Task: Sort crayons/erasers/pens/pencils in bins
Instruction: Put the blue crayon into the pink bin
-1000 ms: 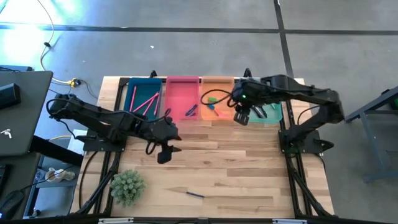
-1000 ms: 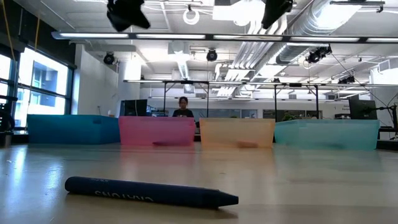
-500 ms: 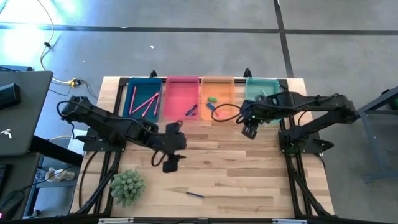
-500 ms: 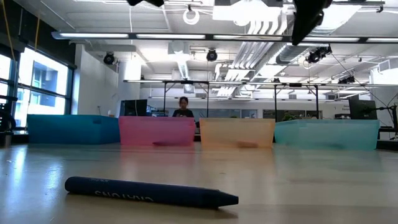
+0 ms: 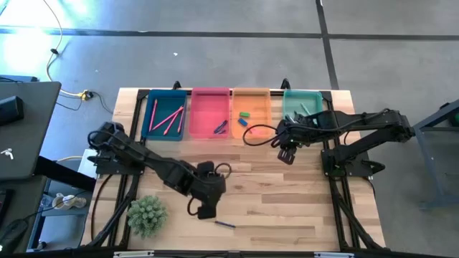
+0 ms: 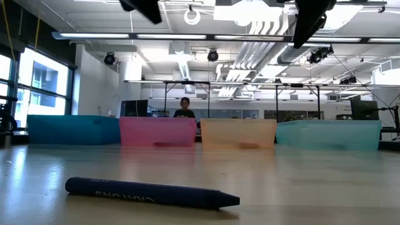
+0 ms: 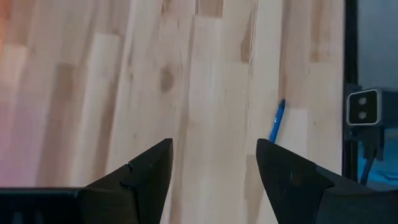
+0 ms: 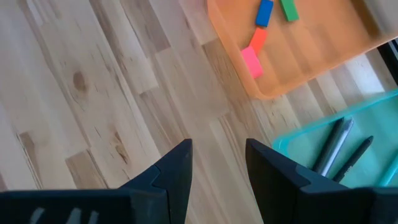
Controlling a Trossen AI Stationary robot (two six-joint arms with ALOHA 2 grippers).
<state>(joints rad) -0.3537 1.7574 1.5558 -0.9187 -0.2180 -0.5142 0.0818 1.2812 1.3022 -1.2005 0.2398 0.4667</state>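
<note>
Risk lies with the left gripper (image 5: 204, 209), empty with jaws apart still well above the blue crayon (image 5: 225, 223): a skewed descent could roll it away, while the right gripper (image 5: 286, 155), also parted and empty, waits near the bins (image 5: 247, 93).

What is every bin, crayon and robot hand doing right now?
Dark blue plastic bin: holds pink sticks.
Pink plastic bin: holds a blue stick.
Orange plastic bin: holds erasers.
Teal-green plastic bin: holds dark pens.
Dark blue crayon: lying loose on the wooden table.
Left gripper: open, empty, above the table.
Right gripper: open, empty.
</note>
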